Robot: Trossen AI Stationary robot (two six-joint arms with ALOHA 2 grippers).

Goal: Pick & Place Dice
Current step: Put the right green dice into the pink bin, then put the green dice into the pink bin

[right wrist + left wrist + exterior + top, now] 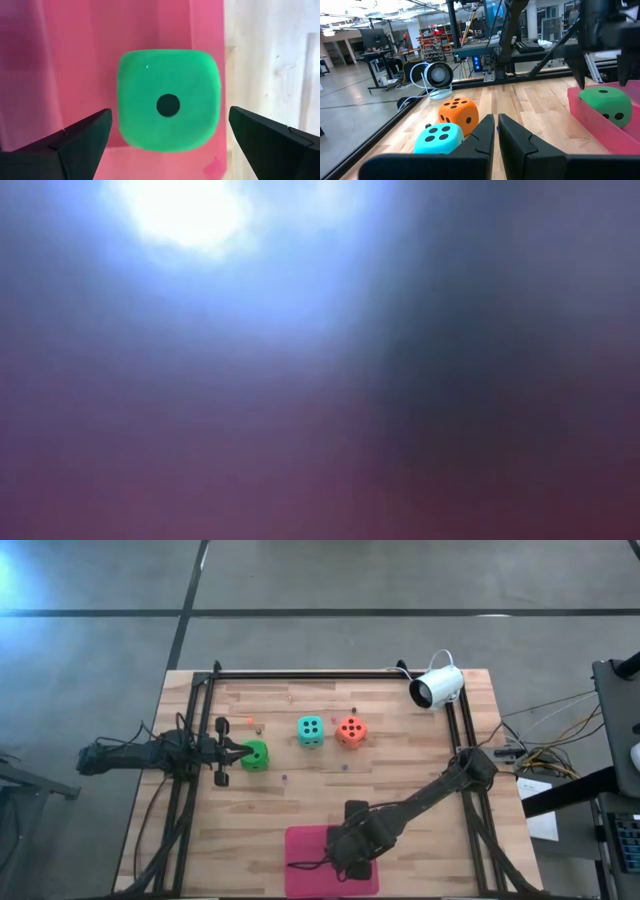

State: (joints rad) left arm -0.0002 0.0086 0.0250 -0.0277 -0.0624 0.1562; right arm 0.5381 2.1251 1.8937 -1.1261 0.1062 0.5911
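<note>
R gripper (170, 135) bottom centre of high view, fingers (80, 137) released, wide apart; green die (169, 106) lies between them in pink bin (75, 60), untouched. L gripper (496, 132) fingers clenched, empty, above second green die (256, 756), mid-left tabletop (400, 765).

High view: looks straight down from above the wooden table (400, 765), taking in both arms and the white camera (437, 687) at its far edge.
Low view: a blur of blue glare and dark purple; nothing can be made out.
Left wrist view: low over the tabletop, facing across it past the orange die (458, 114) and teal die (438, 138) towards the workshop.
Right wrist view: close, pointing down at a green die (168, 105) in the pink bin (80, 60).
Shared: that die and bin also show in the left wrist view.
</note>
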